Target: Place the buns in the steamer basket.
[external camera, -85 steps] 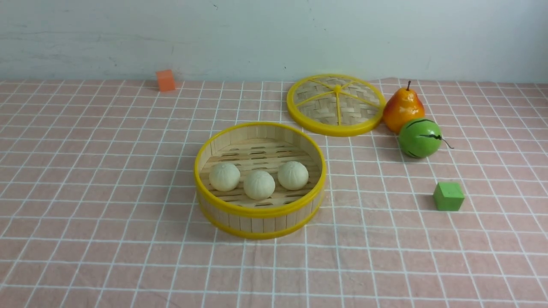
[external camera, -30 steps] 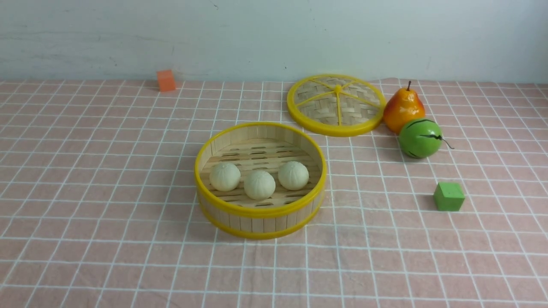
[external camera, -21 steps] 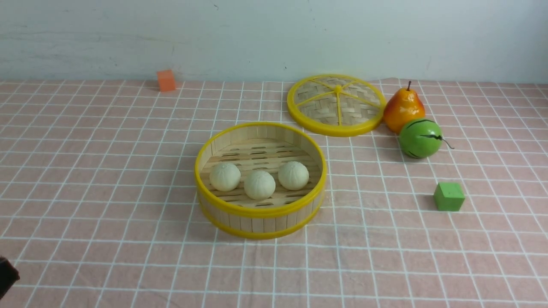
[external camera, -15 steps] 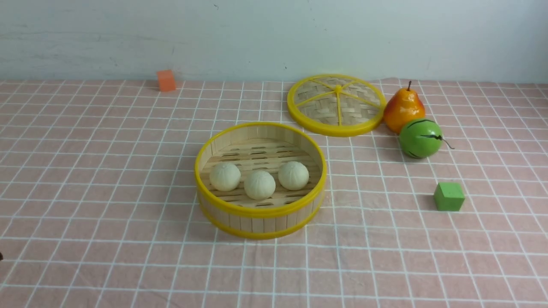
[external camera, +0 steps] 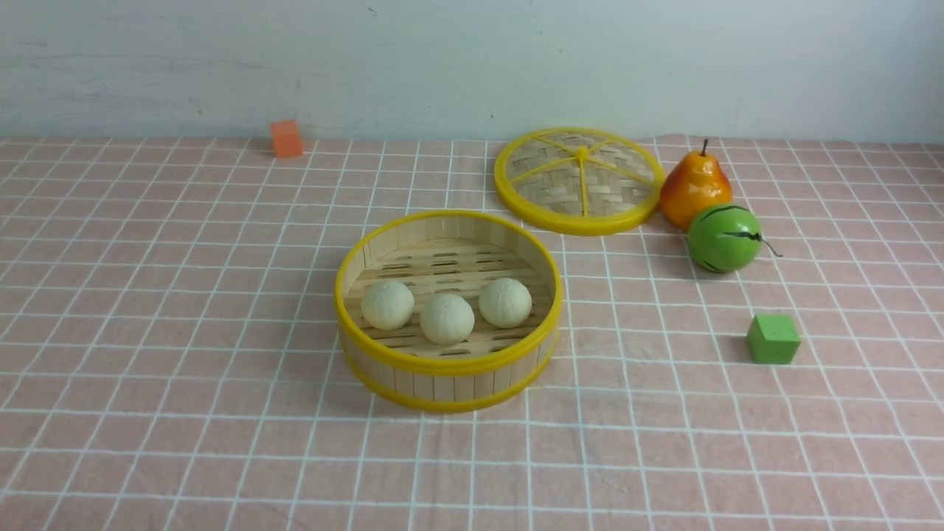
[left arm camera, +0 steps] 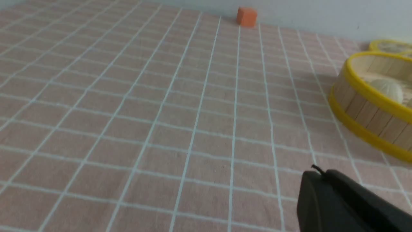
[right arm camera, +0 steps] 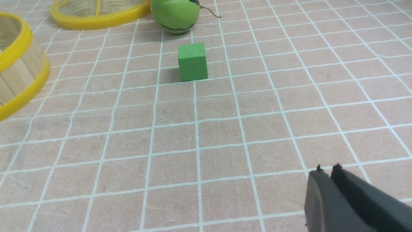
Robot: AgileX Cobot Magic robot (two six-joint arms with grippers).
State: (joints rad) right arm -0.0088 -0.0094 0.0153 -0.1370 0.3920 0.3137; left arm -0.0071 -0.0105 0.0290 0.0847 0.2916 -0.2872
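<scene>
Three cream-white buns lie in a row on the slatted floor of the steamer basket: the left bun, the middle bun, the right bun. The basket stands at the middle of the table. It shows in the left wrist view with one bun inside, and its wall shows in the right wrist view. Neither gripper shows in the front view. My left gripper is shut and empty over bare cloth. My right gripper is shut and empty over bare cloth.
The flat woven lid lies behind the basket to the right. A pear and a green striped fruit stand beside it. A green cube sits right of the basket. An orange cube sits at the far left by the wall.
A dark part of the left arm showed at the front view's lower left edge 0.7 s ago and has gone out of that view. Buns and basket have not moved.
</scene>
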